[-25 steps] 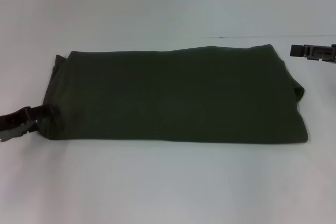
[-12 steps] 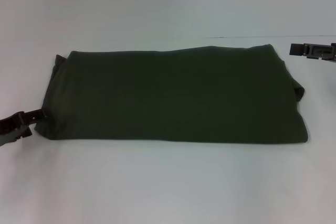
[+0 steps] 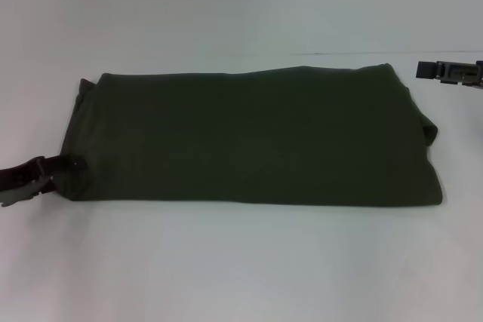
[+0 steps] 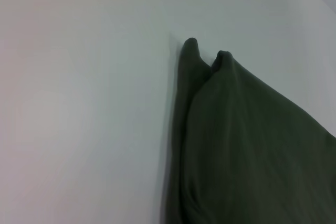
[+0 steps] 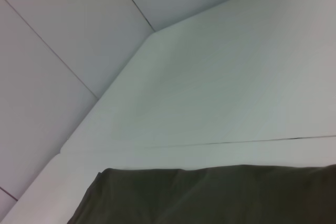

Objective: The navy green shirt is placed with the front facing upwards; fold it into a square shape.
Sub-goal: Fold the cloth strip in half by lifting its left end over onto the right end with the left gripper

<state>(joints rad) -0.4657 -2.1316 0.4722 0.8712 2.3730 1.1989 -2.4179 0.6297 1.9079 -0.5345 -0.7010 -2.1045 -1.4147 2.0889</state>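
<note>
The navy green shirt (image 3: 249, 137) lies folded into a wide flat rectangle on the white table (image 3: 241, 262), plain side up with no lettering showing. My left gripper (image 3: 66, 164) is low at the shirt's near left corner, its tip reaching onto the cloth edge. In the left wrist view the shirt (image 4: 252, 145) shows two bunched fold ends. My right gripper (image 3: 432, 72) hovers beyond the shirt's far right corner, apart from the cloth. The right wrist view shows only the shirt's (image 5: 210, 195) far edge.
White table surface (image 3: 226, 13) stretches on all sides of the shirt. A thin seam line (image 3: 355, 53) crosses the table behind the shirt, and panelled white walls (image 5: 63, 35) stand beyond the far edge.
My left gripper drew back to the left off the shirt's corner, then came right again onto the cloth edge. The shirt and the right arm have not moved.
</note>
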